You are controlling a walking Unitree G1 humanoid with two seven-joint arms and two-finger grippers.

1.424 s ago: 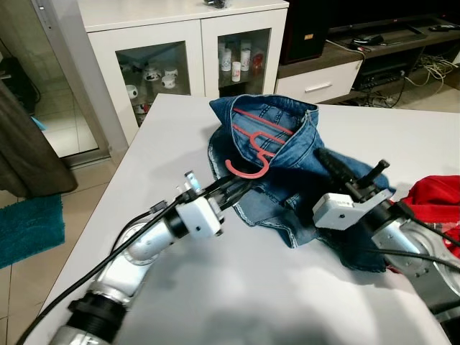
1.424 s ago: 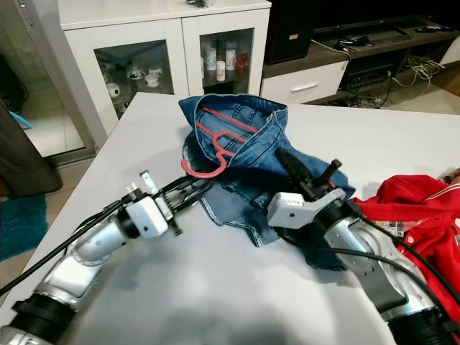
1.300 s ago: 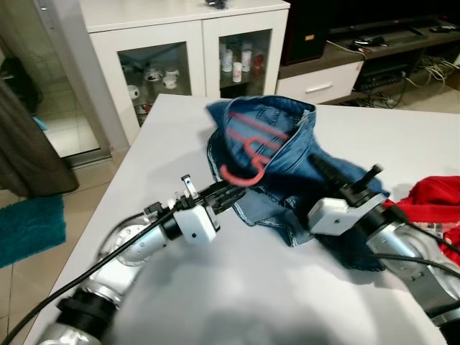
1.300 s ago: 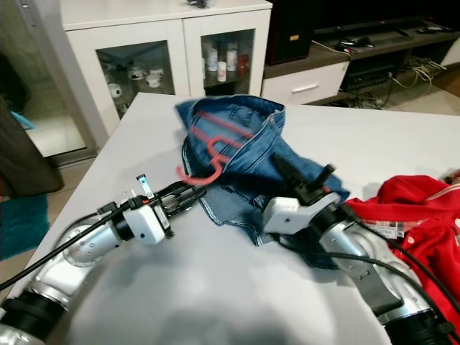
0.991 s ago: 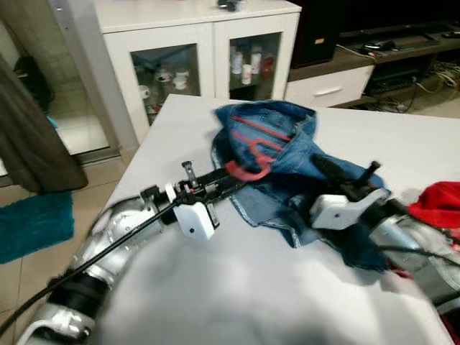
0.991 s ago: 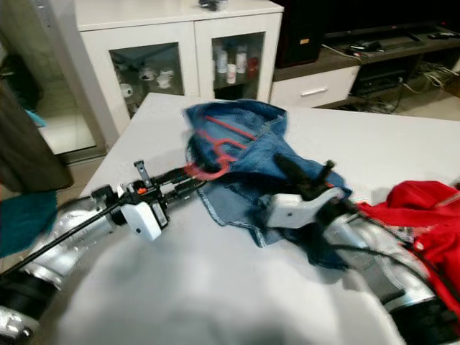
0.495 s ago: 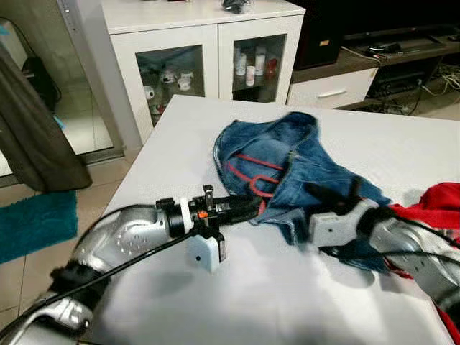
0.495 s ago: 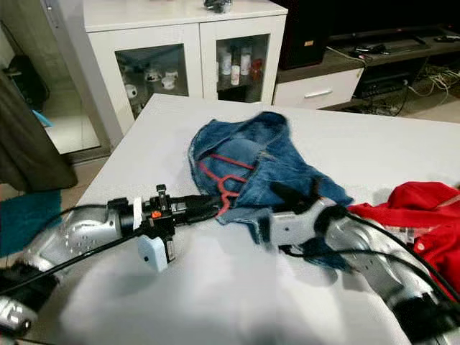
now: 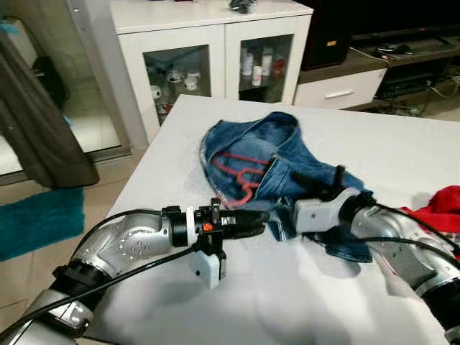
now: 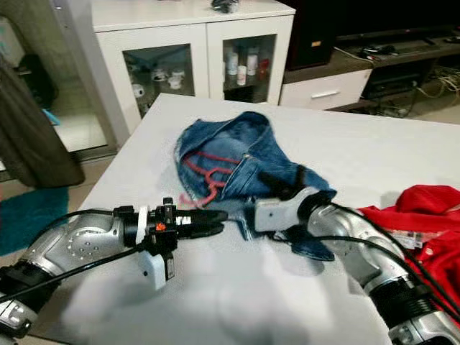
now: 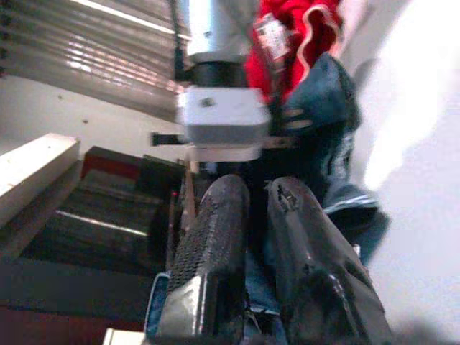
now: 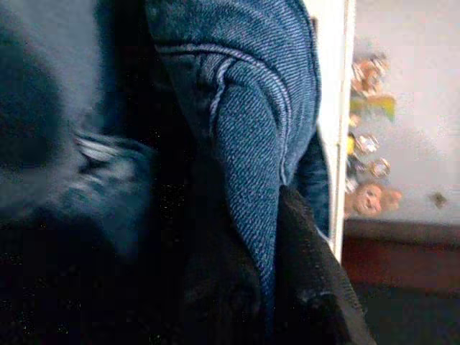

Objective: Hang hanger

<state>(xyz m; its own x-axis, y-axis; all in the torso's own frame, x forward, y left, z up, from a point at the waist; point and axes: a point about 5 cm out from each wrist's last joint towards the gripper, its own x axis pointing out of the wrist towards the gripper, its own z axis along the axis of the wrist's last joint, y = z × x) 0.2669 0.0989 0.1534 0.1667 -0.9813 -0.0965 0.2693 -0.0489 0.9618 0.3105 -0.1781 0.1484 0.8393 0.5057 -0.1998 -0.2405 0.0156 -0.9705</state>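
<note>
Left eye view: my left gripper (image 9: 260,218) lies low along the white table (image 9: 374,144), fingers pointing at the near hem of the denim garment (image 9: 269,154).
Left gripper state: in the wrist view the two black fingers (image 11: 215,251) sit almost together with only a thin gap; whether they pinch cloth I cannot tell.
Right gripper (image 10: 277,185): buried in the denim's near fold, a ridge of cloth between its fingers in its wrist view, so I judge it clamped on the fabric.
Red hanger (image 9: 237,172): lying inside the garment's open waist, its long axis running across the opening, the hook end nearest my left fingertips.
Key relation: the hanger lies just beyond my left gripper, so that arm is nearer.
Surface: smooth white tabletop, a red garment (image 10: 424,215) at my right.
Room: a white glass-door cabinet (image 9: 208,57) behind, a teal rug (image 9: 36,223) on the floor.
</note>
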